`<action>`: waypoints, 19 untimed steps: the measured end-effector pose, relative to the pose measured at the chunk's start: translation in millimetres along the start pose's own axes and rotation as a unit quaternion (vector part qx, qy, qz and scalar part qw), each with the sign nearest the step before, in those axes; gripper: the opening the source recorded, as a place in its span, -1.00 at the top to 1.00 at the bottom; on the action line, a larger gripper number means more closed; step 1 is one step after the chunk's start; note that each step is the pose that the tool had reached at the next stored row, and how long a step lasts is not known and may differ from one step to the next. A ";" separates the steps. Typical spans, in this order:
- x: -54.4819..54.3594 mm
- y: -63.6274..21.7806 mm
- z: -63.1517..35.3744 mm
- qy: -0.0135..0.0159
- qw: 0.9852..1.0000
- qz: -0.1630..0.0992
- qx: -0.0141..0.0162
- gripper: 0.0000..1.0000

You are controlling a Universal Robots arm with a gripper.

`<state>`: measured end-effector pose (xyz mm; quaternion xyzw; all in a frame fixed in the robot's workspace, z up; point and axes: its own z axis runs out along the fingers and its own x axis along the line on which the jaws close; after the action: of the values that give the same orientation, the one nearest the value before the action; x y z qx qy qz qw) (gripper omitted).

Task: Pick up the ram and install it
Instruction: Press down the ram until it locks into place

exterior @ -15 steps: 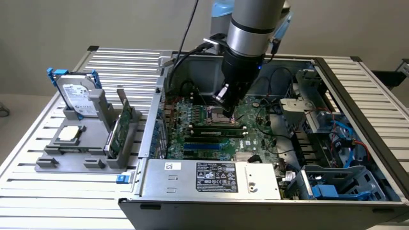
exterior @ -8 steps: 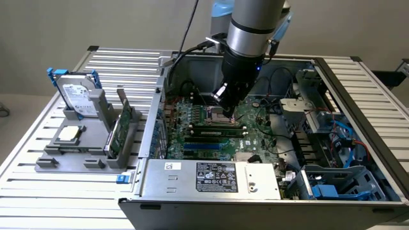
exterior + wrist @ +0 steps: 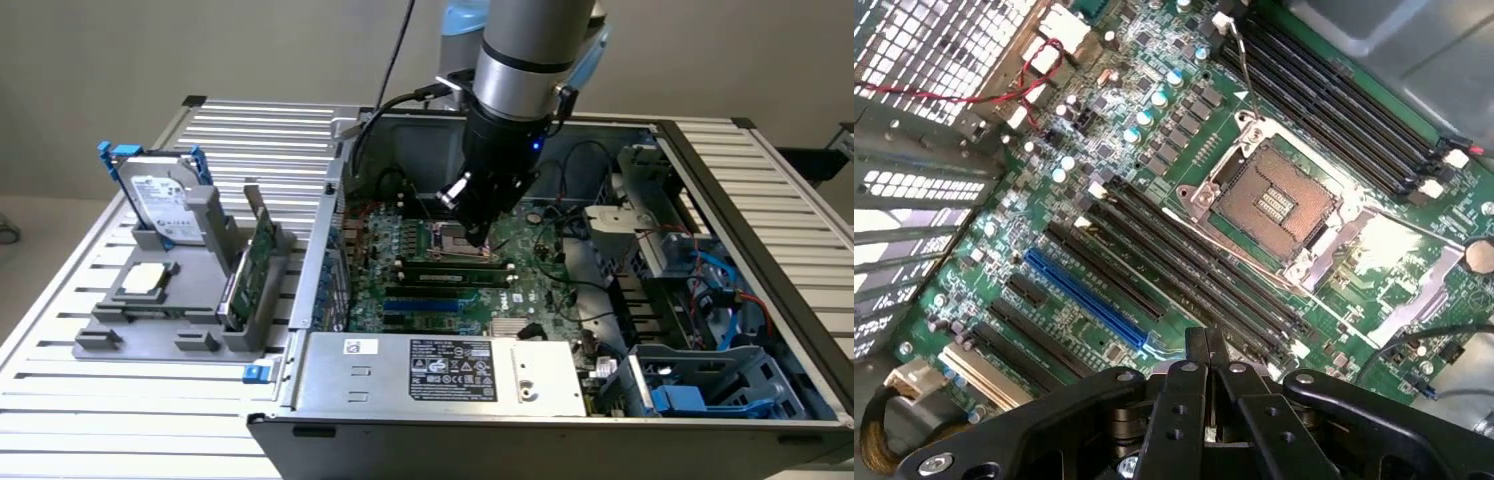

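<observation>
An expansion card, a thin green board, stands on edge in the grey holder (image 3: 147, 335) outside the case, at the exterior view's left. My gripper (image 3: 463, 232) hangs inside the open computer case, low over the motherboard (image 3: 534, 290) beside the empty processor socket (image 3: 1279, 200). In the wrist view my gripper (image 3: 1205, 348) has its fingertips pressed together, shut, with nothing between them. They point at the row of black memory slots (image 3: 1194, 270), which lie next to the socket, one with the ram in it.
A silver hard drive in a blue bracket (image 3: 167, 200) and a small square processor chip (image 3: 144, 280) sit on the same holder. The case's side wall (image 3: 327, 250) stands between the holder and the motherboard. The power supply (image 3: 441, 370) and a drive cage (image 3: 707, 380) fill the case's near side.
</observation>
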<state>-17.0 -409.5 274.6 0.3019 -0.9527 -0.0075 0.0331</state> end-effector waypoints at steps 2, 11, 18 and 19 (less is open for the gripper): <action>0.0 0.0 0.4 0.000 1.000 0.015 0.000 0.79; -0.1 -0.1 2.6 -0.001 0.997 0.081 -0.001 0.79; -0.2 -0.1 4.0 -0.002 0.991 0.135 -0.003 0.79; -0.3 -0.1 4.3 -0.002 0.990 0.143 -0.003 0.79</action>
<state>-17.0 -409.5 270.3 0.1623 -0.9862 -0.0062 0.0331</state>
